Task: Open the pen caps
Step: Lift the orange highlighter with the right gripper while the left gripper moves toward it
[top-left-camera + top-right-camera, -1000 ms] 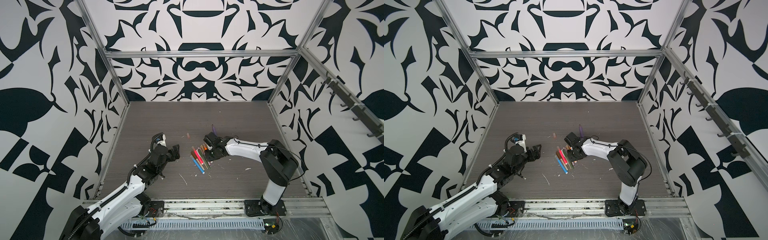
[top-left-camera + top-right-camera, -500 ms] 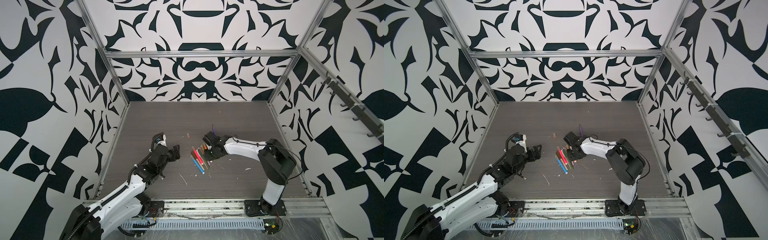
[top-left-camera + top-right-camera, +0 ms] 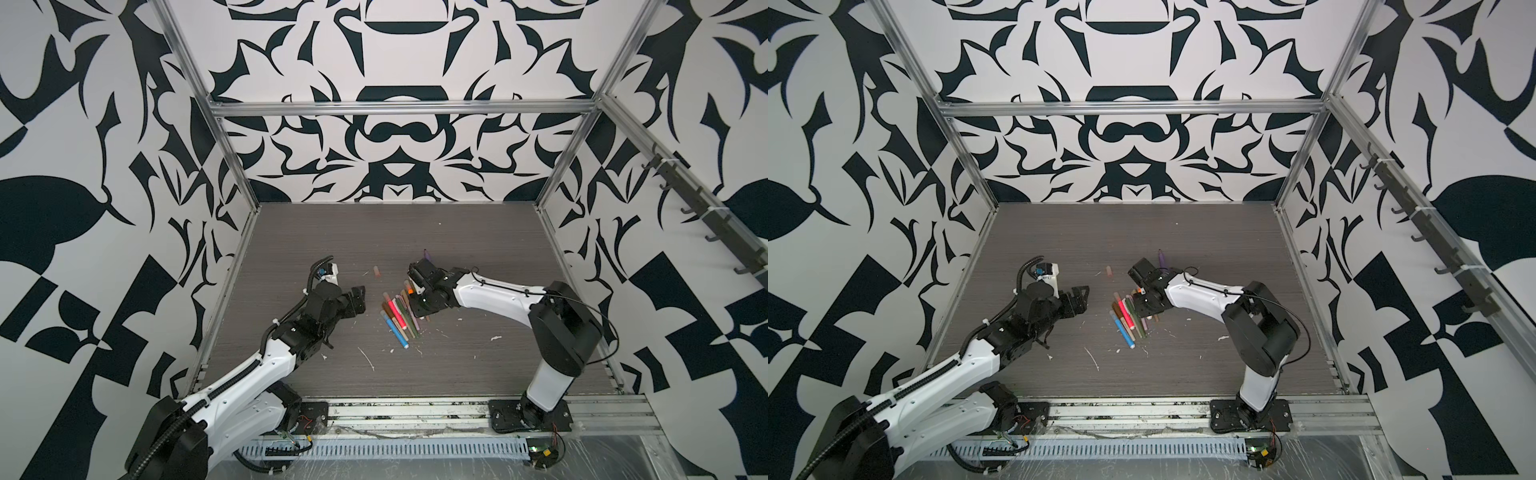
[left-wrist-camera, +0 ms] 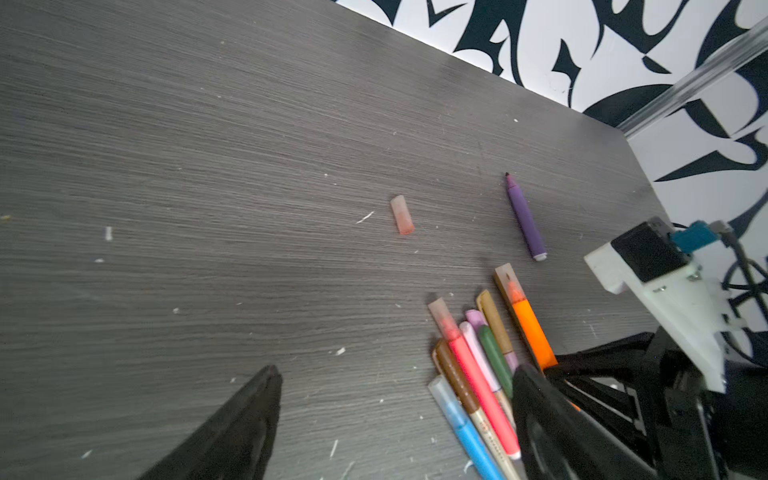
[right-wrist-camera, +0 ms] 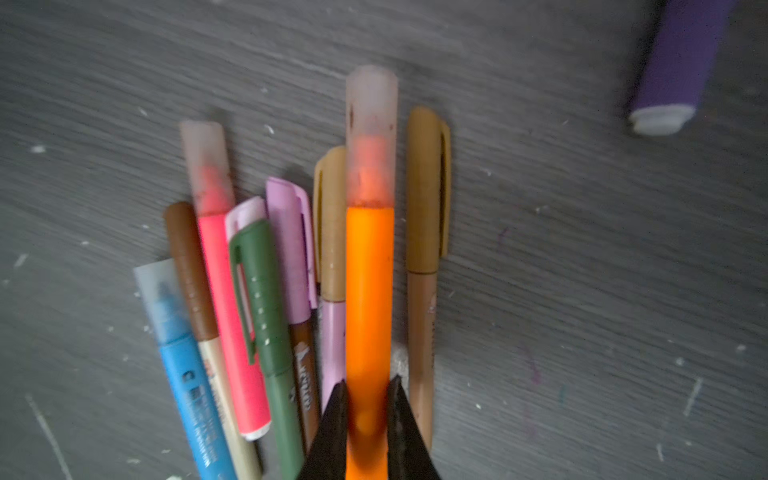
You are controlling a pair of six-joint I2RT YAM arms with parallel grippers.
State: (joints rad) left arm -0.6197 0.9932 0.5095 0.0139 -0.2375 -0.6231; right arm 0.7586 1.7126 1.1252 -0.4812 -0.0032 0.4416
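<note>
Right gripper [image 5: 368,386] is clamped on the smooth orange pen [image 5: 370,291] within the fan of pens [image 3: 399,316]; its frosted cap [image 5: 371,137] is seated. Left gripper [image 4: 397,374] is held wide apart near the fan, nothing touched. Farther out, on the open grained table [image 3: 457,232], a loose pinkish cap [image 4: 402,215] and an uncapped purple pen [image 4: 524,216] are seen, well apart.

the dark grey wood-grain table [image 3: 457,241] i work over carries a fanned pile of pens [image 3: 398,318], caps on, an orange pen [image 5: 369,291] among them. beyond the pile's capped ends lie a loose pinkish cap [image 4: 402,215] and an uncapped purple pen [image 4: 524,218], each apart from it. white flecks [image 3: 367,358] are scattered around the pile
</note>
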